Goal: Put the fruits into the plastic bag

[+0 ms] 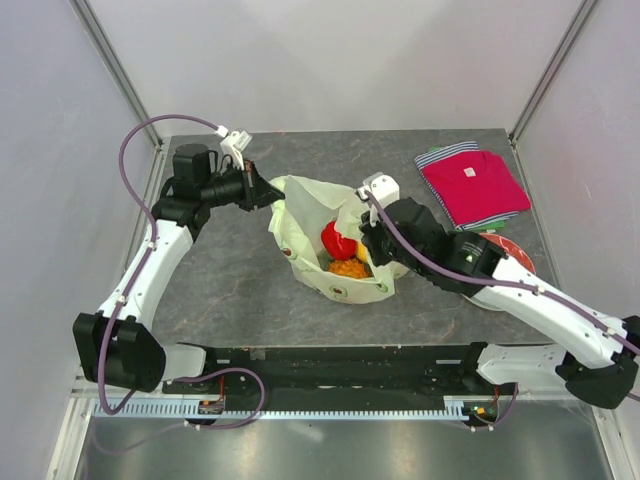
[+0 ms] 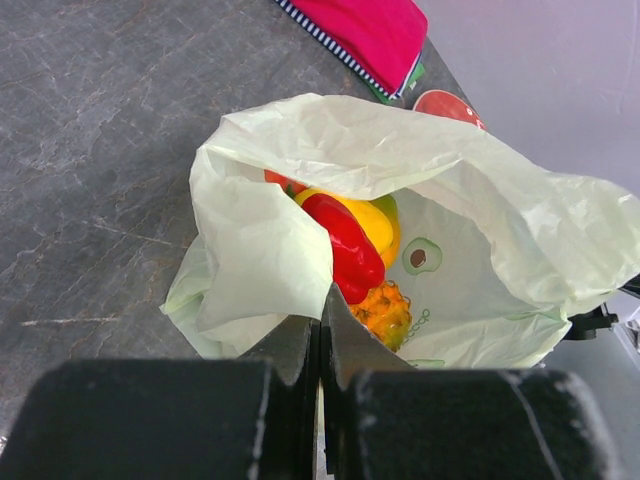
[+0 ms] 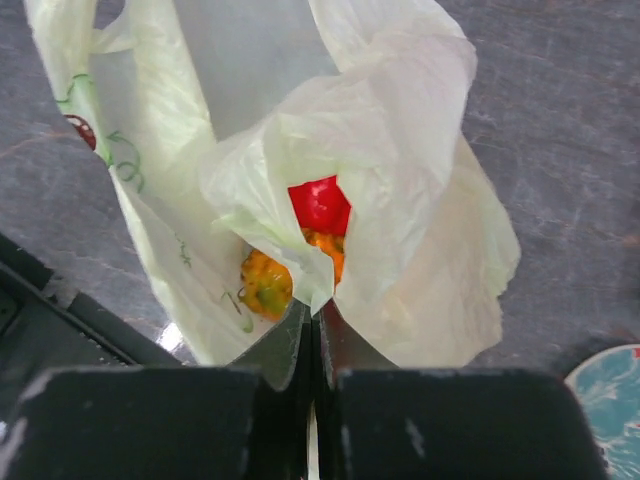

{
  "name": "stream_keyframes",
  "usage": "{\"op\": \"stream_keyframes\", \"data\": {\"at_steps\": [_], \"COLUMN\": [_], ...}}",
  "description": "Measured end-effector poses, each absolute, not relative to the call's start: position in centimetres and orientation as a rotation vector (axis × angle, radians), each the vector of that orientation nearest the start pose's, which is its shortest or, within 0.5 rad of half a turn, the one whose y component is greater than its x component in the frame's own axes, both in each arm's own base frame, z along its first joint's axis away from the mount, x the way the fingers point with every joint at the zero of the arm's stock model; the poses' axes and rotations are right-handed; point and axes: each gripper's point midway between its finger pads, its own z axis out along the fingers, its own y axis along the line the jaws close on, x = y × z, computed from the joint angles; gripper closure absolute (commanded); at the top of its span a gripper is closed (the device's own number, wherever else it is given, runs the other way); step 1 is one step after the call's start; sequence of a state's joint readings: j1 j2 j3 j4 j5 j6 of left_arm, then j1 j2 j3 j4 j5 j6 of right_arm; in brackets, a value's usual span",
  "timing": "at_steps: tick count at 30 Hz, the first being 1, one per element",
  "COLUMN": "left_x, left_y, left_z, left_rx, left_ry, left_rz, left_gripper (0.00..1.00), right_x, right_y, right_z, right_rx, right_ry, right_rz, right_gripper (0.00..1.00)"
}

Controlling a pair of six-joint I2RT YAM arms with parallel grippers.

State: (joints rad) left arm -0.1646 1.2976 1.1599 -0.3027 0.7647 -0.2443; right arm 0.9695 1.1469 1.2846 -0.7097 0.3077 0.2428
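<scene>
**A:** Where were the fruits (image 1: 342, 255)?

**B:** They were inside the plastic bag (image 1: 300, 205), which lay crumpled near the middle of the table (image 1: 230, 290). From overhead, only a red piece (image 1: 337, 240), part of a yellow one and the orange pineapple (image 1: 348, 268) showed through its mouth.

**A:** Did the wrist cameras add anything?

**B:** The left wrist view looked straight into the opening. There a yellow piece (image 2: 372, 225) lay behind the red one, touching it, and the pineapple sat nearest the lens. An avocado motif (image 2: 422, 257) was printed on the inner wall. Only part of the yellow piece could be made out from above.

**A:** And the pincers?

**B:** The left gripper (image 2: 320, 305) had its fingers pressed together, with the film of the bag's rim caught between them. The right gripper (image 3: 312, 318) was clamped the same way on a fold at the opposite side. Overhead, its wrist covered the fingertips, so only its own camera showed that pinch.

**A:** What lay outside the bag?

**B:** A folded red shirt (image 1: 472, 183) lay at the far right of the table. A plate (image 1: 512, 255) sat nearer than the shirt, half hidden under the right arm. The right wrist view caught only the plate's teal edge in one corner.
</scene>
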Motion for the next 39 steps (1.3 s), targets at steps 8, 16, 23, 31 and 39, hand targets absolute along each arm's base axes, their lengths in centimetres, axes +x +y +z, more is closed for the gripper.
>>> {"op": "stream_keyframes", "data": {"at_steps": [8, 16, 23, 31, 39], "left_x": [34.9, 35.7, 37.4, 37.5, 37.0], "left_y": [-18.9, -18.2, -18.6, -18.5, -18.3], "left_z": [35.8, 43.0, 39.6, 33.3, 31.7], "left_rx": [0.413, 0.408, 0.382, 0.34, 0.381], "left_ry": [1.835, 1.692, 1.787, 1.937, 1.96], "left_rz": [-1.032, -1.053, -1.115, -1.134, -1.11], "left_gripper": [0.98, 0.98, 0.98, 0.93, 0.36], "right_x": [28.5, 30.0, 30.6, 30.8, 30.5], "right_y": [21.5, 17.9, 18.6, 19.6, 19.9], "right_z": [37.5, 45.7, 42.5, 34.6, 33.5], "right_rx": [-0.379, -0.244, -0.294, -0.363, -0.355], "right_ry": [1.906, 1.725, 1.789, 1.942, 1.962], "right_rz": [0.261, 0.243, 0.21, 0.181, 0.213], "right_gripper": [1.0, 1.0, 1.0, 0.89, 0.54]}}
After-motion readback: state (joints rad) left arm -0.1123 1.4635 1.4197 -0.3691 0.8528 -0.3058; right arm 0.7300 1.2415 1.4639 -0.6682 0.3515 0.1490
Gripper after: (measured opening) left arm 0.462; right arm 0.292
